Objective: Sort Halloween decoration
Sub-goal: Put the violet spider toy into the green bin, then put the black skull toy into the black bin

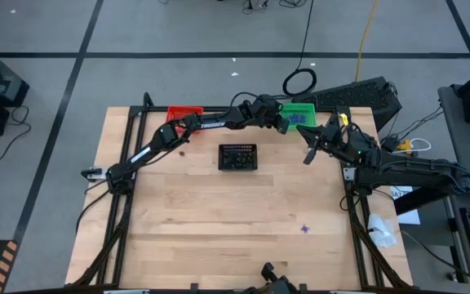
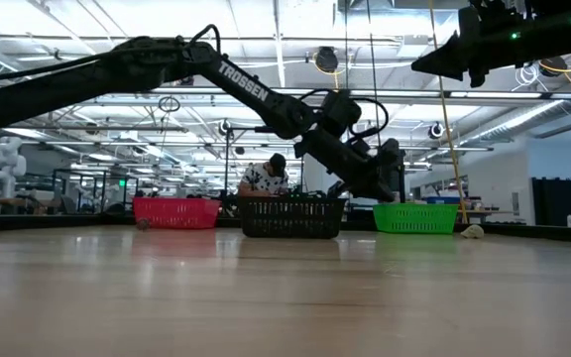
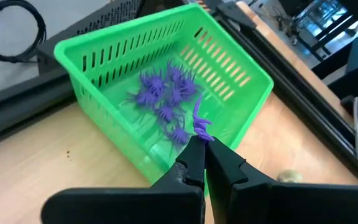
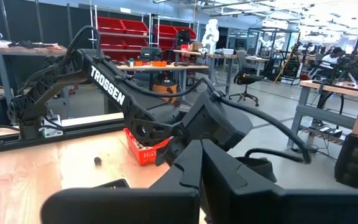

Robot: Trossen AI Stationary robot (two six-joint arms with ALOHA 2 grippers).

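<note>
A green basket at the table's far right holds several purple spiky trinkets lying on its floor. My left gripper reaches over the basket's rim, shut on one more purple spiky trinket. A loose purple trinket lies on the near right of the table. A pale beige lump rests on the table beside the green basket. My right gripper hangs shut and empty, high over the table's right side. My left gripper pinches the purple spiky trinket by its lower end between its two fingertips. The fingers slant downward toward the green basket from the table's left. The trinket sticks out past the fingertips, lifted clear over the inside of the basket.
A black basket stands mid-table and a red basket at the far left. A dark bit lies on the table near the red basket. A person sits in the room beyond the far edge.
</note>
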